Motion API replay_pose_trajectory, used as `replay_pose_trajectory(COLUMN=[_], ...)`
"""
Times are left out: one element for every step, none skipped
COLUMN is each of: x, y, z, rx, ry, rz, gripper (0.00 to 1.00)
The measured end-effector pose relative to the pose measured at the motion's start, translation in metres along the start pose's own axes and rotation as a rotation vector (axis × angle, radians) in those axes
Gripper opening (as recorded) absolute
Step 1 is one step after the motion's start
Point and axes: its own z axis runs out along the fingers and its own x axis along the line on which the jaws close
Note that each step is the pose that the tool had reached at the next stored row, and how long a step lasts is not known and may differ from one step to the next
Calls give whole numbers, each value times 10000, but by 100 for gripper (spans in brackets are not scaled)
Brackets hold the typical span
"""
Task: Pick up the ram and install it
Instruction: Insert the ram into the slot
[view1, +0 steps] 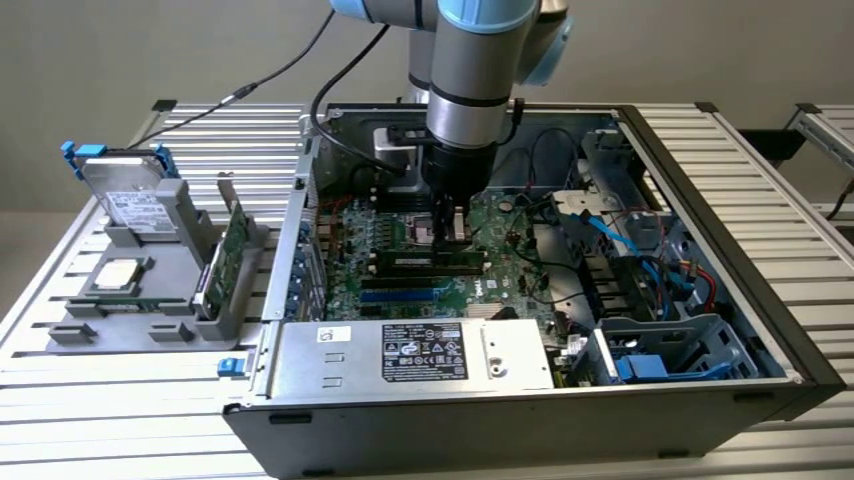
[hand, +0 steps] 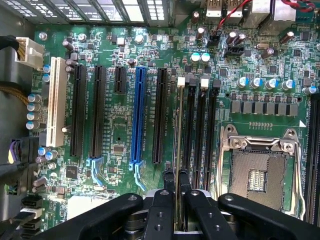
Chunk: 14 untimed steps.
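Hand (hand: 176, 176) nearly shut, pinching ram (hand: 178, 125) edge-on between fingertips. Ram directly under hand, long axis parallel to slots (hand: 202, 130), lined over slot beneath hand; seating depth unclear.

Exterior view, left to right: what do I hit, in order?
hard drive → green expansion card → fingers shut on the ram → blue drive cage
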Motion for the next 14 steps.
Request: replay_pose_trajectory(x=[0, 0, 0, 0, 0, 0, 1, 0, 0, 0, 0, 1, 0, 0], y=[0, 0, 0, 0, 1, 1, 1, 2, 2, 2, 2, 2, 3, 3], z=[0, -1, -3, -7, -12, -20, -28, -31, -33, -33, -34, -34, -35, -36], rx=[0, 0, -1, -1, -2, -2, -2, -1, -1, 0, 0, -1, -1, 3], ry=[-1, -2, -1, -1, 0, -1, 0, -2, -3, -4, -3, -3, -1, -1], rz=[5, 10, 15, 18, 18, 19, 19, 20, 20, 20, 20, 23, 31, 41], gripper=[13, 13, 13, 13, 13, 13, 13, 13, 13, 13, 13, 13, 13, 13])
